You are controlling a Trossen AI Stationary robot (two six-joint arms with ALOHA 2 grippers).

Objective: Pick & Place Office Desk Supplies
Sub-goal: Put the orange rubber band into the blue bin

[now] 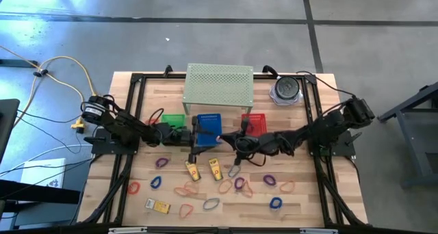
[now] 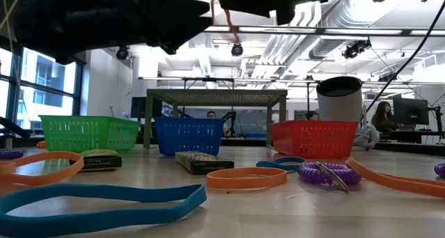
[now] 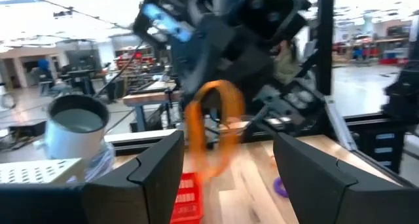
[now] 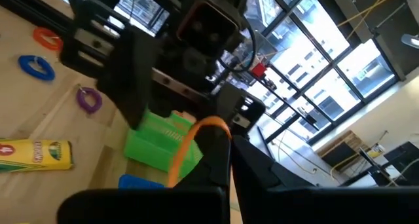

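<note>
- Overhead: reaching in from the right, right gripper (image 1: 222,136) hanging over the blue basket (image 1: 208,124), between the green basket (image 1: 172,120) and the red basket (image 1: 254,122); probably sorting by colour, though an orange loop over a blue bin is fitting no such rule. Left gripper (image 1: 194,139) sitting just beside, at the blue basket's left edge. Rubber bands lying scattered over the wooden table (image 1: 301,193) nearer the front, among them a blue band (image 1: 275,203) and a red band (image 1: 133,188), plus yellow packets (image 1: 158,206).
- Table height: showing the three baskets in a row ahead of the green perforated shelf (image 2: 215,97), a thin reddish band (image 2: 227,19) dangling from dark arm parts above.
- Left wrist: looking past widely parted fingers (image 3: 154,168), holding nothing, toward the other gripper pinching an orange rubber band (image 3: 213,126); perhaps waiting for a handover, perhaps only standing by.
- Right wrist: showing fingers (image 4: 213,152) closed tight together on the orange band, held up clear of the baskets for carrying. Printing on the yellow packet (image 4: 36,154) appearing as red marks, not readable; no other writing legible.
</note>
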